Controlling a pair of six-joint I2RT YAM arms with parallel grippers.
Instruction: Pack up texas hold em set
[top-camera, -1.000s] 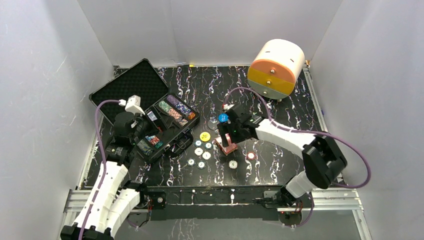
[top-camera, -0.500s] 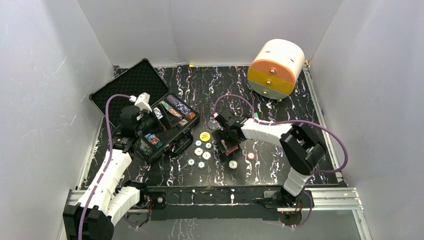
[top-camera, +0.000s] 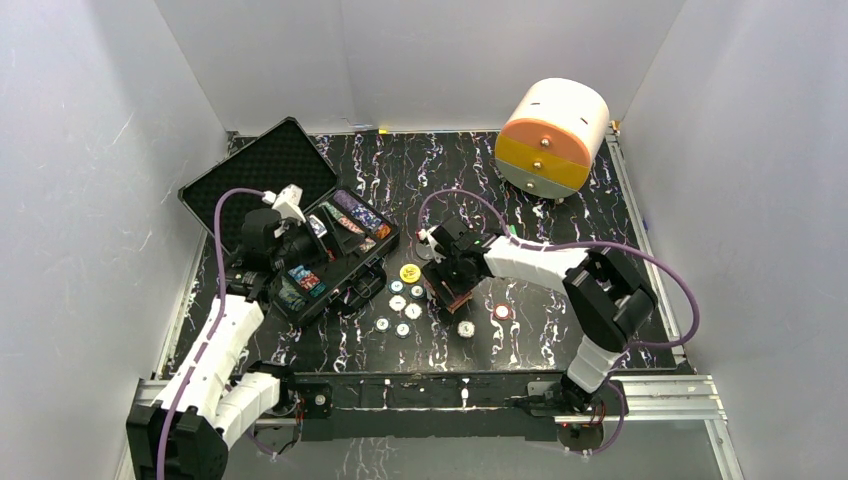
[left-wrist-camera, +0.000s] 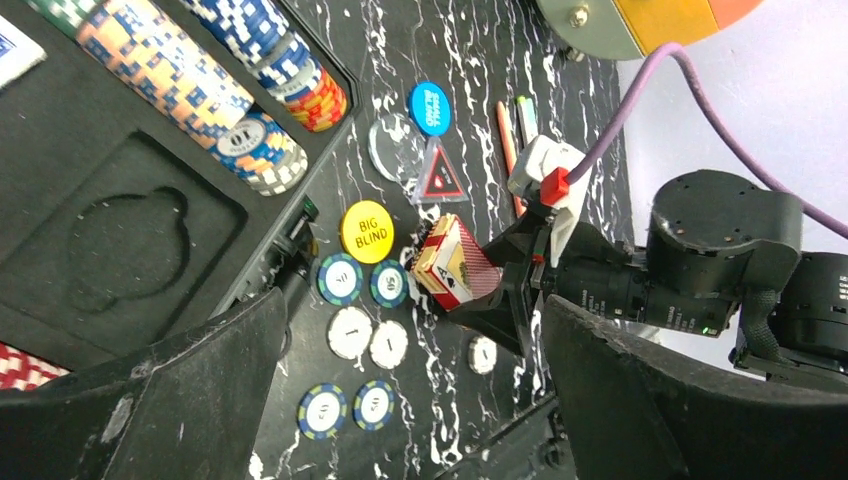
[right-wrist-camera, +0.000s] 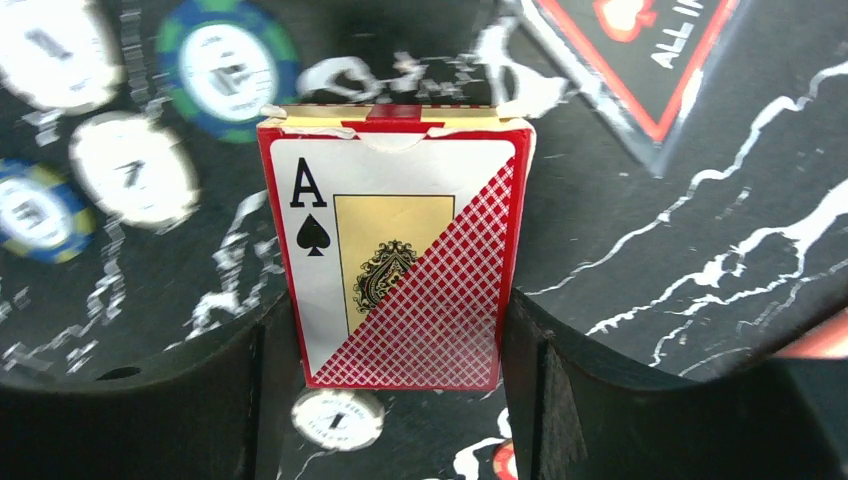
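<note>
Two fingers of the right gripper (right-wrist-camera: 398, 340) press the long sides of the red-backed cardboard box of playing cards (right-wrist-camera: 400, 250), tilted on the black marbled table (top-camera: 560, 250) beside loose round chips (left-wrist-camera: 340, 278), outside the black foam-lined hard case (top-camera: 262, 172). It is probably light, stiff and glossy, with a frayed flap, so mid-sides suit best. The left gripper (left-wrist-camera: 410, 320) hangs over the case, wide apart, empty

You have the orange-and-white cylinder (top-camera: 552, 137) at one o'clock on the marbled table (top-camera: 600, 270). At the cylinder's seven o'clock, a red pen (left-wrist-camera: 505, 140) and a green pen (left-wrist-camera: 525, 115) lie side by side.
</note>
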